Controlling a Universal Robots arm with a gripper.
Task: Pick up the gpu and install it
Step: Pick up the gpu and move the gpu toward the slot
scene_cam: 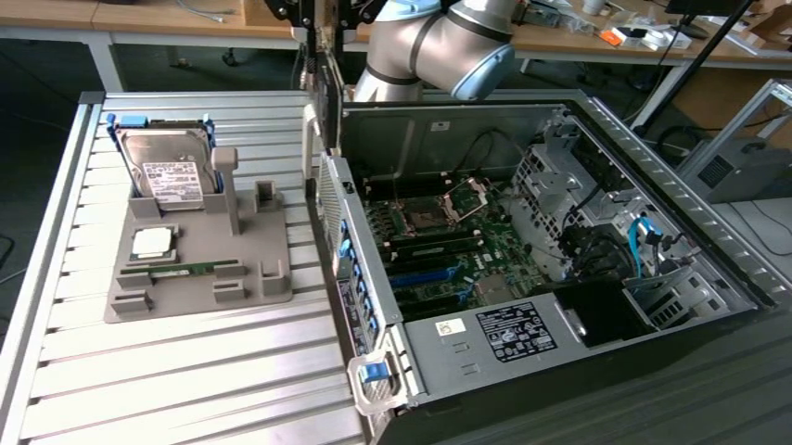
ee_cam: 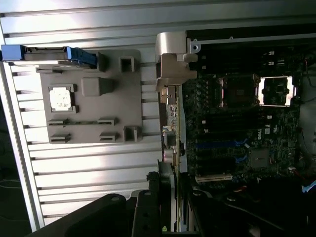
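While clenched on gpu (scene_cam: 325, 93) (ee_cam: 170, 123), thin dark expansion card with silver end bracket, hand (scene_cam: 325, 28) (ee_cam: 170, 207) holds it edge-on above rim of open black computer case (scene_cam: 433, 130). Pick-up done. Card not yet seated in green motherboard (scene_cam: 446, 232) inside case; install left.

On the slatted table (scene_cam: 185, 389), the parts holder (scene_cam: 185, 301) sat at the exterior view's left, with the open computer case (scene_cam: 352, 269) just beside it on the right. In the holder the hard drive (scene_cam: 167, 171) stood farthest back, the CPU (scene_cam: 154, 243) before it and the memory stick (scene_cam: 185, 269) nearest. The motherboard (scene_cam: 446, 232) lay inside the case. The gpu (scene_cam: 325, 102) hung upright in the gripper (ee_cam: 168, 210), above the case wall next to the holder.
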